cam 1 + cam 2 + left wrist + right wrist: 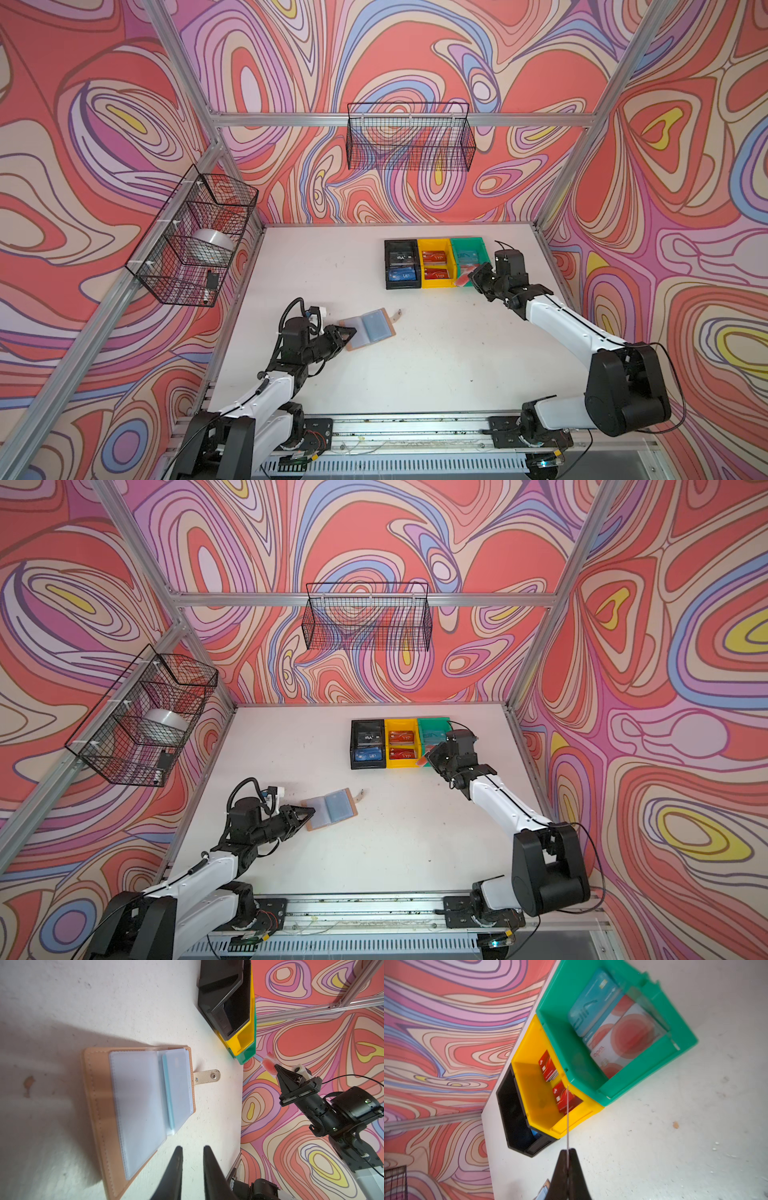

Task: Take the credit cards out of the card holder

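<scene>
Lying open and flat on the white table (415, 374), the tan-peach leather-look card holder (368, 328) (330, 808) sits toward the left arm's side in both top views, well apart from the row of bins at the far side. The left wrist view shows its stitched cover (97, 1105) spread like a booklet, with clear bluish plastic sleeves (135, 1095) fanned over it and a small pale strap tab with a metal snap (206, 1077) sticking out from one edge. Whether any sleeve has a card in it cannot be told. The left claw (193, 1148) (353, 331) hangs just beside the holder's edge, its jaws slightly spread with nothing between them. The right claw (568, 1150) (275, 1066) is pressed together, pinching a thin pale credit card with a big red circle (269, 1064) (462, 280), which shows edge-on in the right wrist view (568, 1118). That card is held by the near end of the green plastic bin (556, 1028), which stands next to the yellow plastic bin (533, 1084), with the black plastic bin (512, 1122) beyond it.
</scene>
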Robot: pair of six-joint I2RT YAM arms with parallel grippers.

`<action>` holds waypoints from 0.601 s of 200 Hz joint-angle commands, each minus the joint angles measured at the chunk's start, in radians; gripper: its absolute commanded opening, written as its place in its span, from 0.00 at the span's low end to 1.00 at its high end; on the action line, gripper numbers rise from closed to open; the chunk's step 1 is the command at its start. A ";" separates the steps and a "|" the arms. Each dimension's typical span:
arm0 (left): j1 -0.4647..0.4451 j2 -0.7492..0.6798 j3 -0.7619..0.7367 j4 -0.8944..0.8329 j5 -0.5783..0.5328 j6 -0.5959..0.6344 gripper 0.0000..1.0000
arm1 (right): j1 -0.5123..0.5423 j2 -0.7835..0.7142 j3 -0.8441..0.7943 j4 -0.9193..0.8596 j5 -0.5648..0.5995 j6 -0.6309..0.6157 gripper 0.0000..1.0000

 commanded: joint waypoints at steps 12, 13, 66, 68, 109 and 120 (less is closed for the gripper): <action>0.007 -0.014 0.016 -0.013 -0.010 0.017 0.22 | -0.012 -0.049 -0.008 0.015 0.159 0.048 0.00; 0.006 -0.014 0.016 -0.013 -0.010 0.017 0.22 | -0.012 -0.049 -0.009 0.018 0.161 0.048 0.00; 0.007 -0.004 0.014 -0.001 -0.005 0.010 0.22 | -0.020 -0.077 -0.117 0.168 0.269 0.300 0.00; 0.006 -0.004 0.013 -0.002 -0.005 0.010 0.22 | -0.021 -0.076 -0.122 0.180 0.268 0.308 0.00; 0.006 -0.023 0.016 -0.020 -0.014 0.013 0.22 | -0.038 -0.010 -0.114 0.255 0.209 0.374 0.00; 0.006 -0.024 0.018 -0.024 -0.012 0.012 0.22 | -0.039 0.009 -0.116 0.293 0.191 0.391 0.00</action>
